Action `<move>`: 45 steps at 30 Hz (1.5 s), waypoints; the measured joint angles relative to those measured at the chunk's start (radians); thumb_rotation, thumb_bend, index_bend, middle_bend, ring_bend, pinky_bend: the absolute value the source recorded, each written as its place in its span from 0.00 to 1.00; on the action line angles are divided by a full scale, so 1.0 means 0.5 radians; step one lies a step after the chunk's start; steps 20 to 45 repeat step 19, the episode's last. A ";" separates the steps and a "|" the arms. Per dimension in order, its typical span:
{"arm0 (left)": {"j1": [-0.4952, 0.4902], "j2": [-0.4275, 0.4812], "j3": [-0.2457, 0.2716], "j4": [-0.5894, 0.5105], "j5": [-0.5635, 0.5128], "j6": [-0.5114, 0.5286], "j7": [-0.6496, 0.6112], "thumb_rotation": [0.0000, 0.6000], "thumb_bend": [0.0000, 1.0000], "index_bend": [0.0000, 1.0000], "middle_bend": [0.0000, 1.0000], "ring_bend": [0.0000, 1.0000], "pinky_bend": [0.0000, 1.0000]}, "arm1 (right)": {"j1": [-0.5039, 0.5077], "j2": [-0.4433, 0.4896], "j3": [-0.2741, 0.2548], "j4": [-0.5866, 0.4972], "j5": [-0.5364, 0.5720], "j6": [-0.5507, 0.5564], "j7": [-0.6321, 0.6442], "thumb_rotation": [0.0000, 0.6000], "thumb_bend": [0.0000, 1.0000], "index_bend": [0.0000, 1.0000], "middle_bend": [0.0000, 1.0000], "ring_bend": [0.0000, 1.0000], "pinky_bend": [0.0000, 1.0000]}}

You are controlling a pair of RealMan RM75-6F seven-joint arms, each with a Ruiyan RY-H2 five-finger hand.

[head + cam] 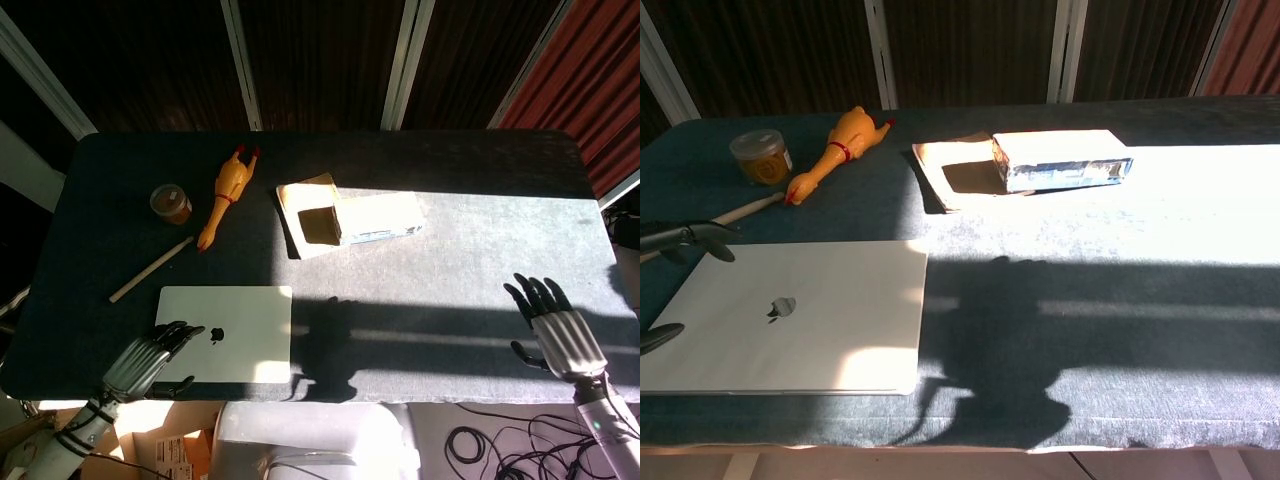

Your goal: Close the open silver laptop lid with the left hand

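The left hand point(140, 360) sits at the near left edge of the worktop point(450, 300), its fingers point(680, 238) slightly curled and spread, holding nothing. Below the fingertips, toward the middle of the worktop, the silver laptop point(228, 320) lies flat with its lid fully down, logo facing up; the fingertips hover above the lid's left part without touching it. The right hand point(555, 328) is at the near right edge, well apart from the laptop, fingers point(535, 295) apart and empty. Beyond the left fingers lies a wooden stick point(150, 270), then a small round jar point(171, 204) and a rubber chicken point(228, 195) side by side. Farther toward the centre, an open cardboard box with a blue-and-white side lies in the sun.
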 measured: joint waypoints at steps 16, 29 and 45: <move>0.647 0.040 -0.088 0.304 -0.120 0.882 -0.209 1.00 0.32 0.00 0.07 0.03 0.14 | -0.262 -0.192 -0.012 0.217 -0.060 0.373 0.151 1.00 0.26 0.00 0.00 0.00 0.00; 0.692 0.043 -0.099 0.280 -0.137 0.903 -0.183 1.00 0.31 0.00 0.07 0.03 0.14 | -0.257 -0.198 -0.012 0.216 -0.067 0.348 0.137 1.00 0.26 0.00 0.00 0.00 0.00; 0.692 0.043 -0.099 0.280 -0.137 0.903 -0.183 1.00 0.31 0.00 0.07 0.03 0.14 | -0.257 -0.198 -0.012 0.216 -0.067 0.348 0.137 1.00 0.26 0.00 0.00 0.00 0.00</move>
